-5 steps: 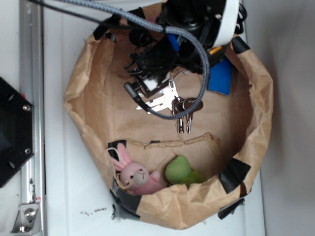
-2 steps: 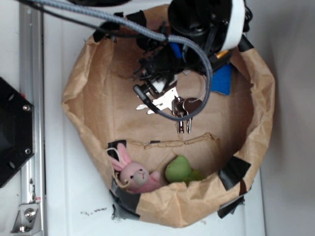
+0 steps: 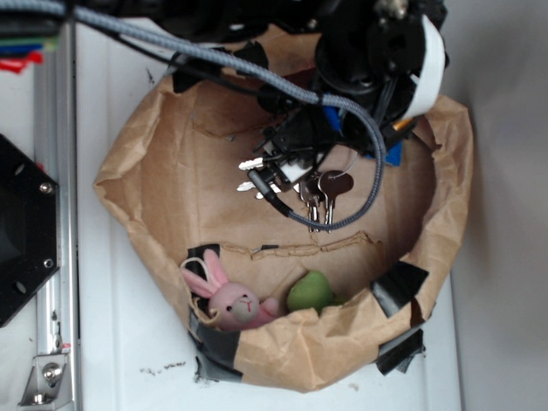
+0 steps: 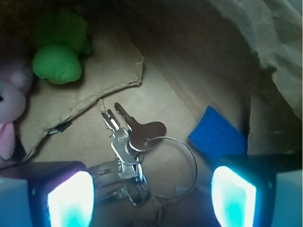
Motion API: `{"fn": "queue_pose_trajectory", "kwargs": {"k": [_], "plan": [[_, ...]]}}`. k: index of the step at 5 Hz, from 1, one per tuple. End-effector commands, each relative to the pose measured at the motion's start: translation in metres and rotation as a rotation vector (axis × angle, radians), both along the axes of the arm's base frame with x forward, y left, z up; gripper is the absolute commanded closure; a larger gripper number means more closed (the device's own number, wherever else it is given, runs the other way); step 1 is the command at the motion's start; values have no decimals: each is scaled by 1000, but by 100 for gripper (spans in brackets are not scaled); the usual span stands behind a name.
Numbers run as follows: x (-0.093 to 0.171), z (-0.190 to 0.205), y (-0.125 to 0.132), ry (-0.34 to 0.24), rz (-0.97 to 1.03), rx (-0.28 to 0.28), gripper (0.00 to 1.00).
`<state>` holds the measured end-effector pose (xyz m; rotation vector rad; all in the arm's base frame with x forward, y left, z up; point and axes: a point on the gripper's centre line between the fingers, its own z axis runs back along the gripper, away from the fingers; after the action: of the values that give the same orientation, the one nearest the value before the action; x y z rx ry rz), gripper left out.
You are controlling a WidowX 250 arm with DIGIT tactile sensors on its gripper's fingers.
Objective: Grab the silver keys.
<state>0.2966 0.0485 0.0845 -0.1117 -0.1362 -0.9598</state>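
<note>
The silver keys (image 4: 127, 147) lie on the brown paper floor as a bunch on a small ring, with a thin wire loop (image 4: 180, 165) attached. One larger key with a rounded head (image 4: 147, 131) points up-left. My gripper (image 4: 151, 198) is open and hangs just above them. Its left finger (image 4: 68, 198) is beside the key bunch and its right finger (image 4: 234, 196) stands beyond the wire loop. In the exterior view the keys (image 3: 321, 193) stick out below the black gripper (image 3: 287, 167).
Everything sits inside a crumpled brown paper bag (image 3: 128, 171) with raised walls patched with black tape (image 3: 398, 287). A blue block (image 4: 218, 132) lies to the right of the keys. A pink bunny (image 3: 229, 304) and a green soft toy (image 3: 310, 293) rest against the bag's near wall.
The arm has shifted to the right in the exterior view, and now covers more of the keys and the blue block. The bag's rim has shifted slightly.
</note>
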Motion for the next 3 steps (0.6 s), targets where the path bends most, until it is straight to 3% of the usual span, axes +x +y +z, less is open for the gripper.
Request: {"fn": "queue_pose_trajectory", "kwargs": {"k": [1, 3], "plan": [[-24, -5, -21, -9, -149, 22, 0], [-40, -5, -31, -24, -217, 25, 0]]}}
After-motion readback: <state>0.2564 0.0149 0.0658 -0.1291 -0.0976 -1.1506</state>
